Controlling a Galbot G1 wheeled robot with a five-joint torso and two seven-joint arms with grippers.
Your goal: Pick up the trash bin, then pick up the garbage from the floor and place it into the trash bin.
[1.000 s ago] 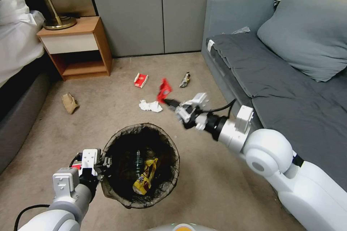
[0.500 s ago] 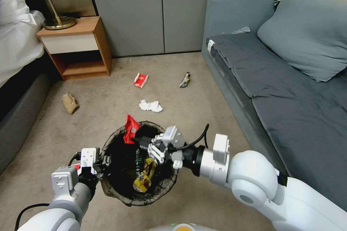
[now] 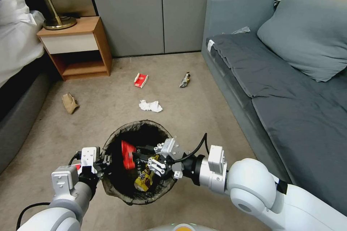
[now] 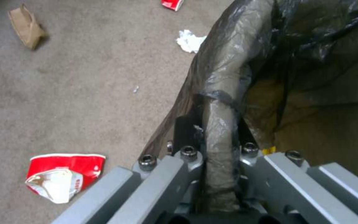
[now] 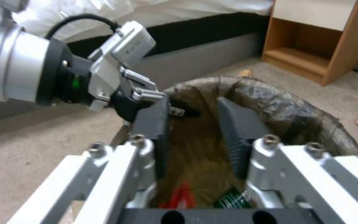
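The trash bin (image 3: 141, 125), lined with a dark bag, hangs in my left gripper (image 3: 105, 161), which is shut on its rim (image 4: 218, 133). My right gripper (image 3: 140, 153) is just over the bin's mouth, open (image 5: 193, 130). A red wrapper (image 3: 128, 154) is falling from its fingers into the bin, which holds a yellow snack wrapper (image 3: 144, 181) and a green-labelled bottle (image 5: 233, 200). On the carpet lie more garbage: a white tissue (image 3: 150, 105), a red-white carton (image 3: 141, 80), a dark wrapper (image 3: 185, 79) and a brown paper bag (image 3: 69, 103).
A grey sofa (image 3: 282, 79) runs along the right. A wooden nightstand (image 3: 77, 47) with a lamp stands at the back left, next to a bed with white bedding (image 3: 14, 43). Another crushed red-white carton (image 4: 63, 175) lies on the floor near the bin.
My right arm swung from above the tissue back over the bin with the red wrapper, lowered, opened and let the wrapper go into the bin. The left arm held still.
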